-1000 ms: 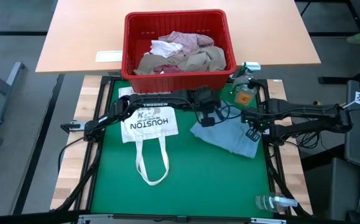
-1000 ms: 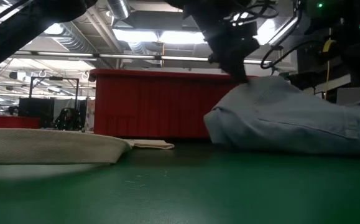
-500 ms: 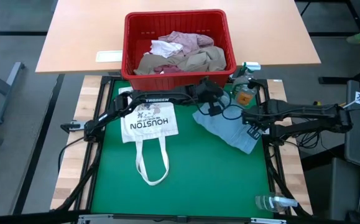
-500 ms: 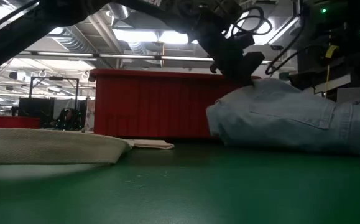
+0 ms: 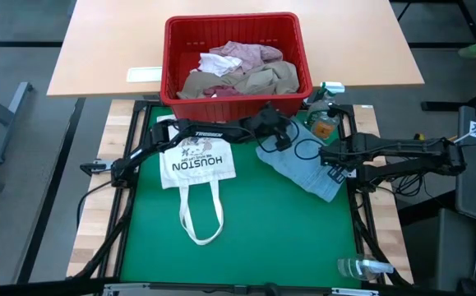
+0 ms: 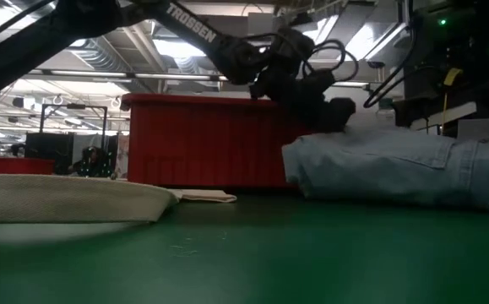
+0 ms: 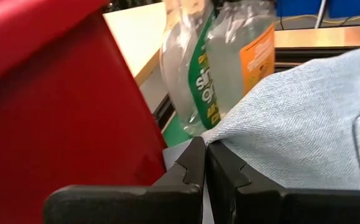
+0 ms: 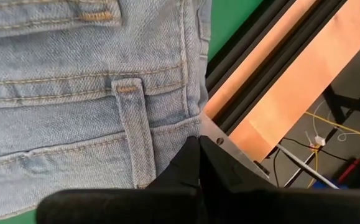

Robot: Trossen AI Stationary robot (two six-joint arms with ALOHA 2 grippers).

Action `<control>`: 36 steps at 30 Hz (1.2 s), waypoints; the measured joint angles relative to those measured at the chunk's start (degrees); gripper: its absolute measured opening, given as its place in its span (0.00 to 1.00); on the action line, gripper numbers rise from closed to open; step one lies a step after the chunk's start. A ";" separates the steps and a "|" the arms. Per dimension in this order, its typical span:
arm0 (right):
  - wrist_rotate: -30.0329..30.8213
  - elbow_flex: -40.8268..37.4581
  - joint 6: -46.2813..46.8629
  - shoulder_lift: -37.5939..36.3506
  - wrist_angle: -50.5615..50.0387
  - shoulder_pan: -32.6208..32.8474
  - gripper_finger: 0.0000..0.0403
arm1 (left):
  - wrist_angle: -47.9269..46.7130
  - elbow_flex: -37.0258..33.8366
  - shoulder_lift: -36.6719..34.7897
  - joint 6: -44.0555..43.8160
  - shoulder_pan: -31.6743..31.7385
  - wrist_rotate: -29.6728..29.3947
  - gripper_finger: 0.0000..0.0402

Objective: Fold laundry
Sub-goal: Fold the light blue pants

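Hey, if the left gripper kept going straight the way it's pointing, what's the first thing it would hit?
Likely the clear spray bottles, past the jeans edge pinched in the left gripper; depth is unclear.

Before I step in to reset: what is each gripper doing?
Left gripper: shut, pinching the jeans' edge by the red basket.
Right gripper: shut on the jeans' waistband.

You have open green mat (image 5: pixel 254 230) toward the near edge; the red basket (image 5: pixel 236 99), two bottles (image 5: pixel 324 123) and tote bag (image 5: pixel 198 164) crowd the far side.
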 joint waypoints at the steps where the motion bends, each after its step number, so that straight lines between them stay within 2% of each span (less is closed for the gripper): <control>1: 0.50 -0.02 -0.02 0.00 0.02 0.00 0.00 | 0.88 -0.85 0.00 -0.01 0.17 -0.01 0.00; 12: 4.81 0.00 -0.85 0.00 0.02 0.00 0.00 | 3.83 -3.50 0.00 0.00 1.68 0.31 0.01; 26: 4.82 0.02 -0.87 0.00 -0.04 0.00 0.00 | 3.76 -3.52 0.00 -0.28 1.86 -0.13 0.16; 30: 5.09 0.02 -0.82 0.00 -0.37 -0.01 0.06 | 3.66 -3.49 0.00 -0.29 1.38 -0.88 0.22; 36: 6.71 0.02 -0.74 0.00 -0.24 -0.02 0.20 | 3.61 -2.28 0.00 -0.25 0.11 -1.71 0.29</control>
